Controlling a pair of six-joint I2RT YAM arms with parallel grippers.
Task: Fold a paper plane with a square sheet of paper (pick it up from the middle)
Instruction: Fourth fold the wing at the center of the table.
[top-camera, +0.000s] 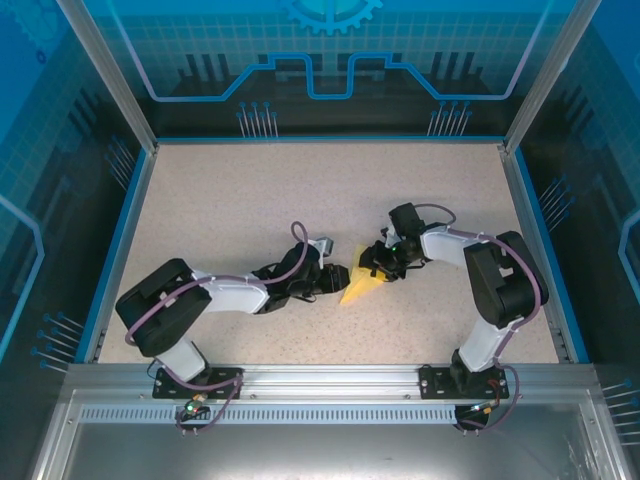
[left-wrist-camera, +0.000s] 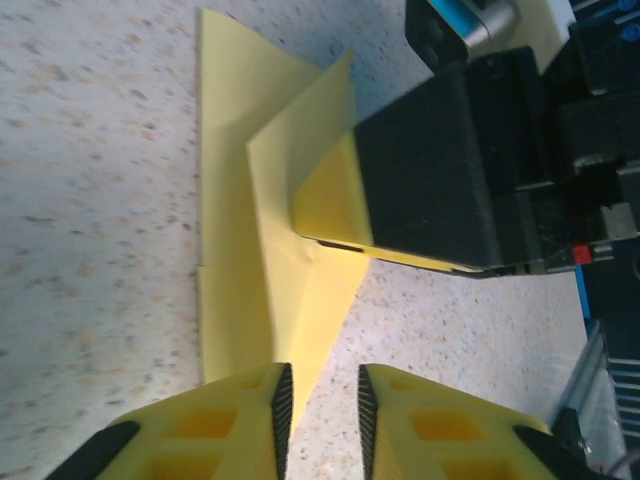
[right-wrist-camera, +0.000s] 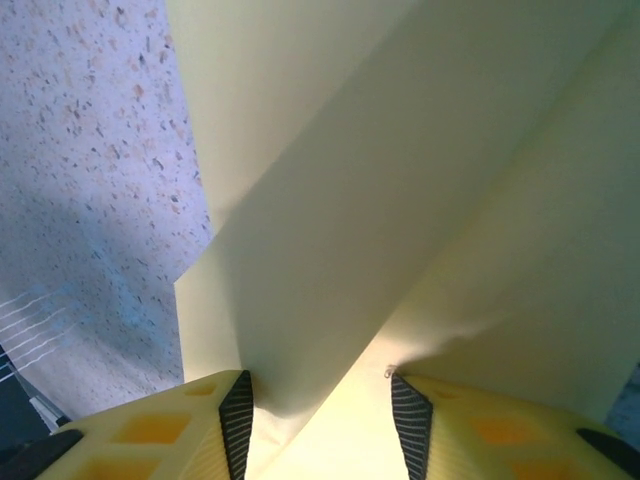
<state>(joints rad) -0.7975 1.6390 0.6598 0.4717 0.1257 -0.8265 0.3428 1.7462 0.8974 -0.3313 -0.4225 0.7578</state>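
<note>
**Ana:** Where was the paper (top-camera: 358, 290)?

**Ben:** On the tabletop (top-camera: 250, 200), a little near of centre, between the two arms. It was already folded into a pale yellow wedge, and from above its point aimed toward the near left.

**Ana:** And the left end effector (left-wrist-camera: 322, 400)?

**Ben:** It was low over the tabletop, right at the wedge's point. Its yellow fingers (left-wrist-camera: 230, 420) stood slightly apart, and speckled tabletop showed through the narrow gap. The paper's tip ran up beside the inner pad of one finger. Nothing was pinched between them.

**Ana:** The right one?

**Ben:** The right end effector (right-wrist-camera: 318, 410) was down on the far, wide end of the wedge. In its wrist view the fingers (right-wrist-camera: 180, 430) stood a fair way apart. A raised flap of paper ran down into the gap and met both ribbed pads.

**Ana:** Was it squeezing the flap?

**Ben:** I couldn't tell whether it was gripping or only straddling it.

**Ana:** What did the left wrist view show of that?

**Ben:** One flap stood up off the flat layers against the right arm's black finger. The rest lay beneath in overlapping layers.
</note>
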